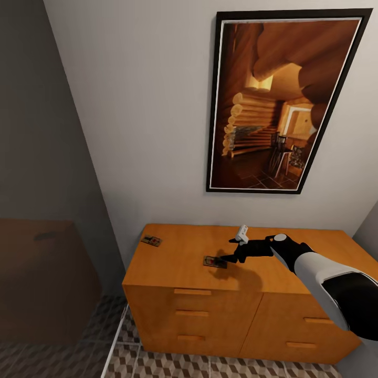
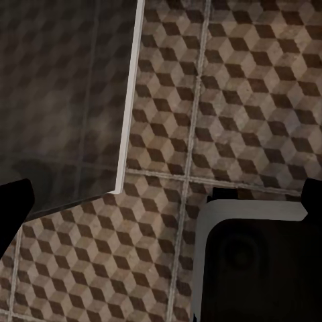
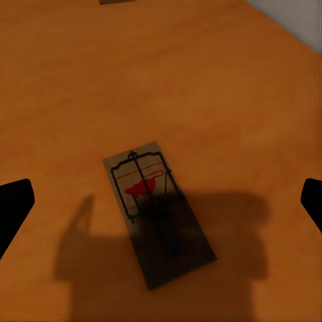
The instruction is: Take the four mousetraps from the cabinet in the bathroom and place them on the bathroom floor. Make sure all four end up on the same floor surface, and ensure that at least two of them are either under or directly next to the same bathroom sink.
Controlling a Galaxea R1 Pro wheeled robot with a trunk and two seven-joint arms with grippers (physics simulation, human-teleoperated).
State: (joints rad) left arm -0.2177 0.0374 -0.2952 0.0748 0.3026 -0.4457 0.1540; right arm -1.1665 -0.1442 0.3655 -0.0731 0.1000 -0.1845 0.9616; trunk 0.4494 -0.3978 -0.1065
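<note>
Right gripper (image 1: 227, 251) spread wide, empty, above a mousetrap (image 3: 158, 209) on the cabinet (image 1: 173, 257) top. A 2nd mousetrap (image 1: 151, 241) at the far-left corner. Left gripper over the bathroom floor (image 2: 235, 100), fingertips apart. No legible writing.

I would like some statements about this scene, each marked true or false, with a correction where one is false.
1. Two mousetraps lie on top of the cabinet. True: one mousetrap is near the middle, another mousetrap is at the far left corner.
2. The right gripper is shut on a mousetrap. False: its fingers are spread, and the trap lies flat between them on the wood.
3. A cabinet drawer is pulled out. False: all the drawer fronts look closed.
4. A framed picture hangs on the wall above the cabinet. True.
5. The left wrist view looks at the cube-patterned floor. True.
</note>
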